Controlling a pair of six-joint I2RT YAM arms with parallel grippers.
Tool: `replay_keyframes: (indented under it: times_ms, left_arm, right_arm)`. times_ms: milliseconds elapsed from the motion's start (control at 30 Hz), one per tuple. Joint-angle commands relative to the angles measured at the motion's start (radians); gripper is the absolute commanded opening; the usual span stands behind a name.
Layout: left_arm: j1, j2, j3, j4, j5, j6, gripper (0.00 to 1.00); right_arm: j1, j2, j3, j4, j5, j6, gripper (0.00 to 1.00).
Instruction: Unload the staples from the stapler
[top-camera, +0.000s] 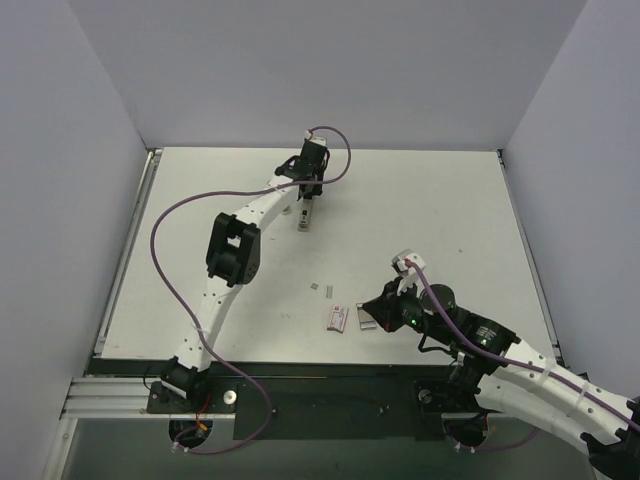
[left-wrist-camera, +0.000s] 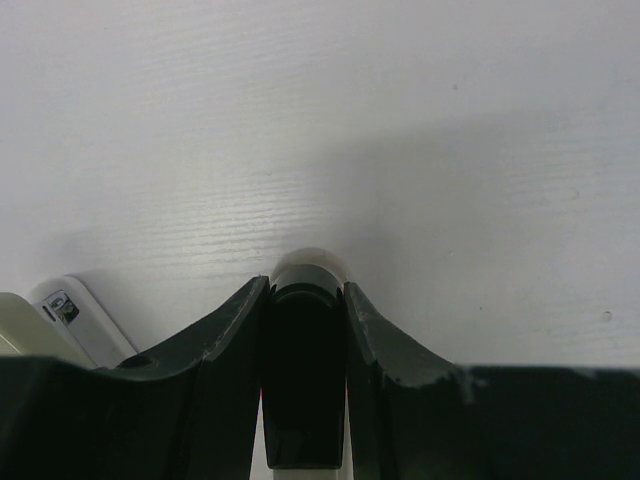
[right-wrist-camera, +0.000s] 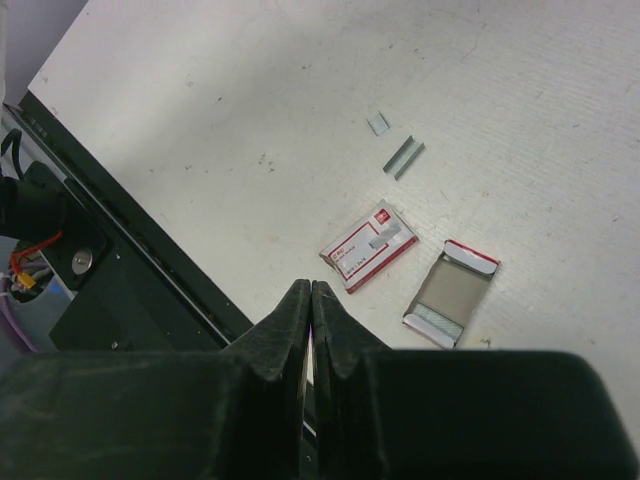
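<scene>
The left claw (left-wrist-camera: 304, 288) is far out over the worktop (top-camera: 440, 220), near the middle of its back edge. It is pinching the stapler (left-wrist-camera: 305, 380). In the left wrist view, the two dark fingers (left-wrist-camera: 225, 340) press against either side of the stapler's black top. The stapler's pale rounded end pokes out just past the fingertips, over the bare white surface. From above, the stapler runs from the claw towards the near edge, and the end away from the claw looks to be down on the worktop.

A pale rounded object with a small dark label (left-wrist-camera: 62, 308) shows at the lower left of the left wrist view, just beside the left finger. I cannot tell what it is.

The right claw (right-wrist-camera: 311, 292) is well apart from the stapler, raised over the near right part of the worktop. Its fingers are pressed together with nothing between them. Just ahead of it lies a red and white staple box (right-wrist-camera: 368, 245). The box's open tray (right-wrist-camera: 450, 295) is beside it, with staples at one end. A little further out are a short strip of loose staples (right-wrist-camera: 403, 157) and a smaller bit of staples (right-wrist-camera: 378, 123), both flat on the worktop.
</scene>
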Motion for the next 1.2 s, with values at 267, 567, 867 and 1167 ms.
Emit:
replay_keyframes:
  times_ms: [267,567,867,1167]
  left_arm:
    - [-0.002,-0.078,-0.071,-0.041,0.072,0.038,0.34]
    - [0.006,-0.127,-0.096,-0.003,0.092,0.052,0.54]
    - [0.006,-0.232,-0.183,0.043,0.083,0.052,0.8]
    - [0.001,-0.484,-0.393,0.17,0.101,0.028,0.84]
  right_arm:
    - [0.007,-0.044,0.027,-0.029,0.016,0.051,0.27]
    - [0.008,-0.077,0.031,-0.067,0.031,0.06,0.44]
    - [0.01,-0.04,0.048,-0.076,0.034,0.074,0.51]
    - [0.015,0.027,0.053,-0.108,0.057,0.12,0.53]
